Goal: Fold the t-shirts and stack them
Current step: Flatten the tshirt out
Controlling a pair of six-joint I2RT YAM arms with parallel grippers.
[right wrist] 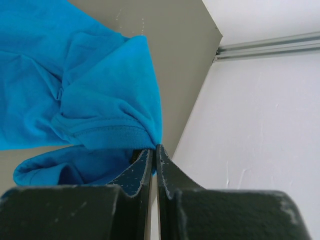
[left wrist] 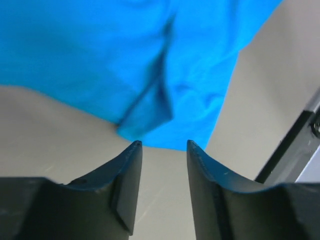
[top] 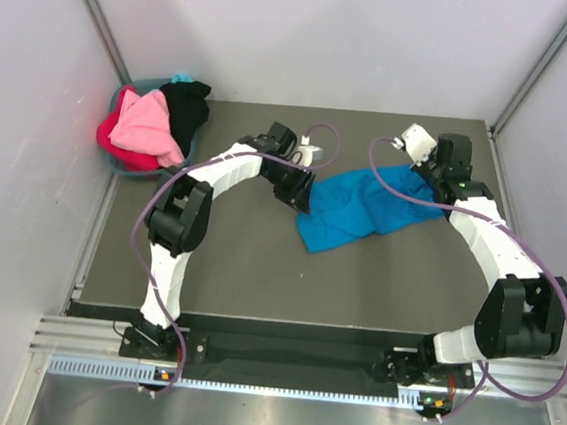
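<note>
A bright blue t-shirt (top: 364, 212) lies crumpled on the dark table mat, right of centre. My left gripper (top: 303, 199) hovers at its left edge. In the left wrist view it (left wrist: 164, 147) is open, nothing sits between its fingers, and the blue t-shirt (left wrist: 125, 60) is just ahead of the tips. My right gripper (top: 423, 174) is at the shirt's right end. In the right wrist view it (right wrist: 155, 148) is shut on a hemmed edge of the blue t-shirt (right wrist: 90, 90). Pink (top: 149, 124), red (top: 115, 138) and black (top: 186, 108) t-shirts are heaped at the far left.
The heaped shirts fill a teal basket (top: 140, 85) in the far left corner of the mat. White walls (right wrist: 260, 130) enclose the table closely on the left, back and right. The right gripper is near the right wall and the mat's edge (right wrist: 192, 115).
</note>
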